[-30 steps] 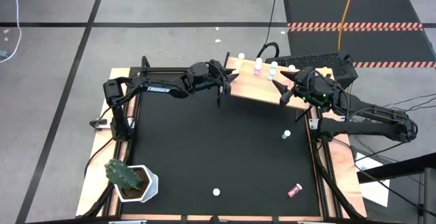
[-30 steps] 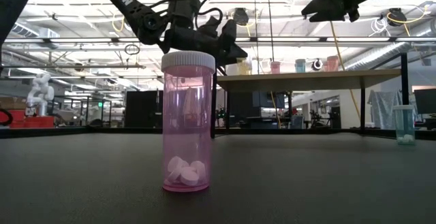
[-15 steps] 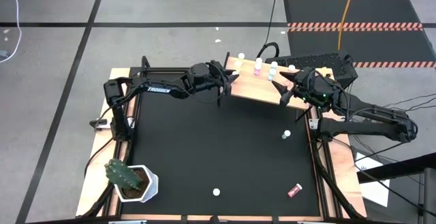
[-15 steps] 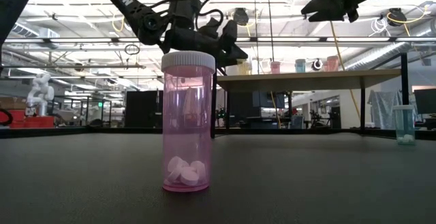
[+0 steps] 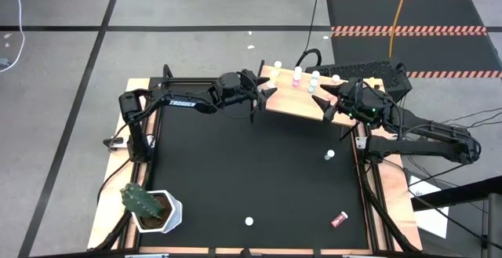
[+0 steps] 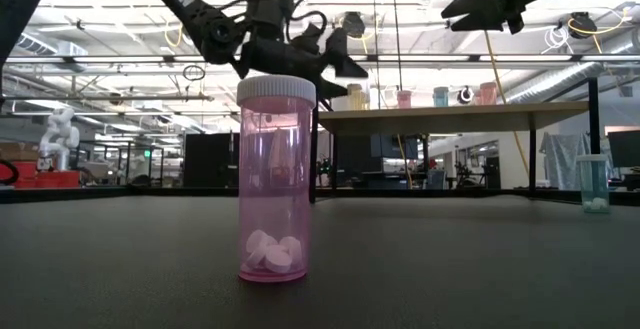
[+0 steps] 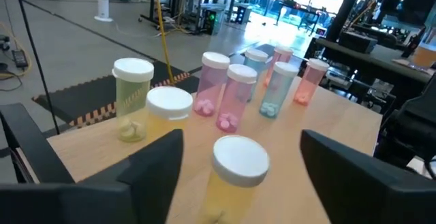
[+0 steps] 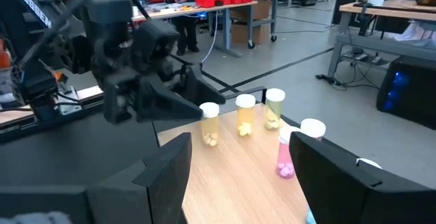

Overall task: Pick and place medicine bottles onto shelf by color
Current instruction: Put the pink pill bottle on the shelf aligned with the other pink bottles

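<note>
The shelf (image 5: 294,101) stands at the table's far edge with several white-capped medicine bottles upright on its top. My left gripper (image 5: 267,92) is level at the shelf's left end and open. A yellow bottle (image 7: 237,176) stands on the board between its fingers (image 7: 153,163), with a gap on each side. Behind it stand two more yellow bottles (image 7: 133,98), pink ones (image 7: 235,94), two teal ones (image 7: 276,88) and two reddish ones (image 7: 310,81). My right gripper (image 5: 321,97) hovers open above the shelf's right part and holds nothing.
On the black tabletop a pink bottle (image 5: 249,221) stands near the front edge, a teal one (image 5: 329,155) stands at the right, and a red one (image 5: 340,219) lies on its side at the front right. A cactus in a white pot (image 5: 145,203) sits at the front left.
My left gripper has opened without moving from its place and has let go of the yellow bottle, which stays upright on the shelf's left end. My right gripper has kept still above the shelf.
</note>
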Controlling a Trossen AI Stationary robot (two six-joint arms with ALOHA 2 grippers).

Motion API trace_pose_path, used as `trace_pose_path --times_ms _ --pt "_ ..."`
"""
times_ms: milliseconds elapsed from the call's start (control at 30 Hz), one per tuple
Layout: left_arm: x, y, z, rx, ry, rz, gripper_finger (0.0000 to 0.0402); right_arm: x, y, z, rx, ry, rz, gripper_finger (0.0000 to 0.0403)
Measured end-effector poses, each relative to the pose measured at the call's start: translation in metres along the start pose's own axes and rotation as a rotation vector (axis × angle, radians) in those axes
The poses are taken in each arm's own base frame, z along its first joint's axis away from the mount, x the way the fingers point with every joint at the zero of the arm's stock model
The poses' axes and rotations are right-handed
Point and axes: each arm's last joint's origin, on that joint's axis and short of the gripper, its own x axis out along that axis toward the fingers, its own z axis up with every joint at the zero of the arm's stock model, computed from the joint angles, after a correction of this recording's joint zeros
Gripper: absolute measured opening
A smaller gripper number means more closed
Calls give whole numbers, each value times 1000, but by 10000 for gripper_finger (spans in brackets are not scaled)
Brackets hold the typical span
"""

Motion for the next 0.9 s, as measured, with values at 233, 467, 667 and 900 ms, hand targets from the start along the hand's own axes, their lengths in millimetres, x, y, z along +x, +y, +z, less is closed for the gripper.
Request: trace_pose_path --times_ms 233,467,667,900 --pt "-32 -20 44 94 11 -45 363 -4 1 2 10 -11 84 244" --pt "-84 -50 84 86 61 -98 376 -4 4 1 48 3 186 244" --pt "-105 -101 82 21 79 -163 376 -3 9 -2 193 76 326 231" --pt "-127 -172 46 -30 196 -182 376 -7 13 -6 301 170 431 218"
